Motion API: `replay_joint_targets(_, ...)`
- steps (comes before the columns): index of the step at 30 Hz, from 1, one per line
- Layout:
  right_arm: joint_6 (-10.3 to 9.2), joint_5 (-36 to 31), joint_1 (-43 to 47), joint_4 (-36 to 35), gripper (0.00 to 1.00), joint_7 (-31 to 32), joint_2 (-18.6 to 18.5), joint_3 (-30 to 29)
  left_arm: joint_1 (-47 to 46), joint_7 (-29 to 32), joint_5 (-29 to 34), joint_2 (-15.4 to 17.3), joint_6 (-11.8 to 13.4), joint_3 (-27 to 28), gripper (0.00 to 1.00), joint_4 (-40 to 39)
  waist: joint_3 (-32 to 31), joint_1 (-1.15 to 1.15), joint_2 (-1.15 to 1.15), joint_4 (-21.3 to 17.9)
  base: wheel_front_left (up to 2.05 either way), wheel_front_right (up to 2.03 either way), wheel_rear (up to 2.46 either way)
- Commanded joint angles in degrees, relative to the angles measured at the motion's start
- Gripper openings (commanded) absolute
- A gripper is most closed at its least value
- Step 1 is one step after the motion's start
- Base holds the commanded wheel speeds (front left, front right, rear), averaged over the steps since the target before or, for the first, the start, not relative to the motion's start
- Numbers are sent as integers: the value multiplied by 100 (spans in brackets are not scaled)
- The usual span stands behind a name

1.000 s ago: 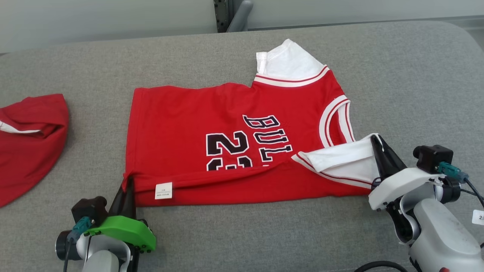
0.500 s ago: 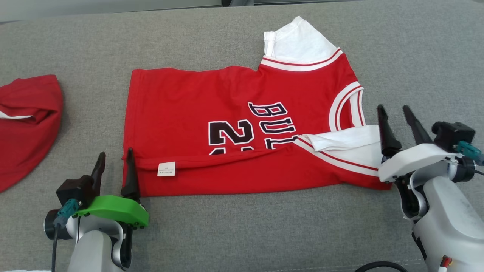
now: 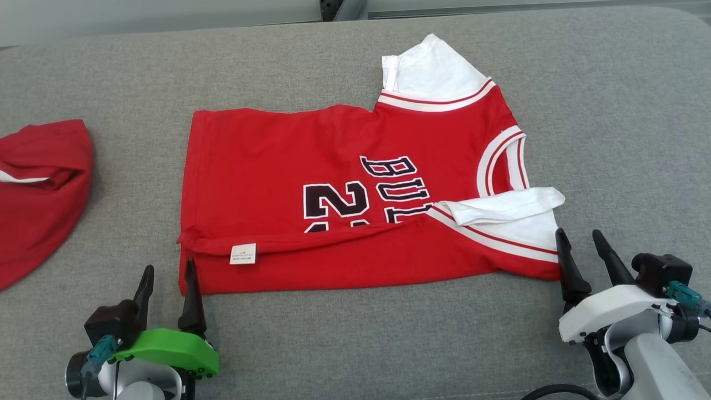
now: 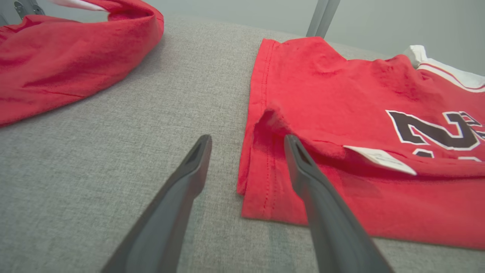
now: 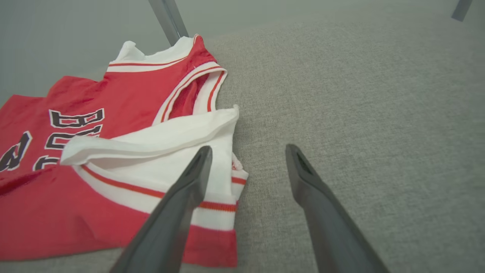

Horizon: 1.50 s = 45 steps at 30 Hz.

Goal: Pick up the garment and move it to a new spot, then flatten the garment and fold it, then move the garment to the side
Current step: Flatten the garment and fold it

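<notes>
The garment (image 3: 311,166) is a red jersey with white sleeves and black lettering. It lies flat on the grey surface with its near long edge folded up over the print. My left gripper (image 3: 169,268) is open at the garment's near left corner (image 4: 265,189), one finger over the hem, holding nothing. My right gripper (image 3: 580,234) is open at the near right corner, beside the white sleeve (image 5: 159,132). Nothing is between its fingers.
A second red garment (image 3: 39,189) lies bunched at the left edge of the grey padded surface (image 3: 355,339); it appears in the left wrist view too (image 4: 68,57). A metal post (image 5: 166,19) stands beyond the far edge.
Both grippers have opened and let go of the garment's near corners, then drawn back toward me. The folded edge and sleeve have settled flat. The head camera also shifted.
</notes>
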Motion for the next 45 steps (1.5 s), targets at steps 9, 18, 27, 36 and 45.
replay_joint_targets(9,-7,253,-115,585,100,-13,-33,489,-25,0,14,25,8,-68,100,13,60,0,0,108,0,0,0)
replay_joint_targets(18,-6,466,-272,1050,0,20,-41,842,-19,1,-40,25,27,-84,100,45,64,0,0,199,0,0,0)
replay_joint_targets(27,-9,663,-422,760,0,-1,-193,842,-158,0,-169,25,-53,-142,100,271,136,0,0,163,0,0,0)
replay_joint_targets(36,-8,705,-467,641,0,-1,-149,948,-351,5,-388,24,-176,-272,47,784,204,0,0,98,0,0,0)
replay_joint_targets(45,-7,802,-385,640,0,-2,-168,925,-404,6,-752,14,-249,-669,0,920,115,0,0,158,0,0,0)
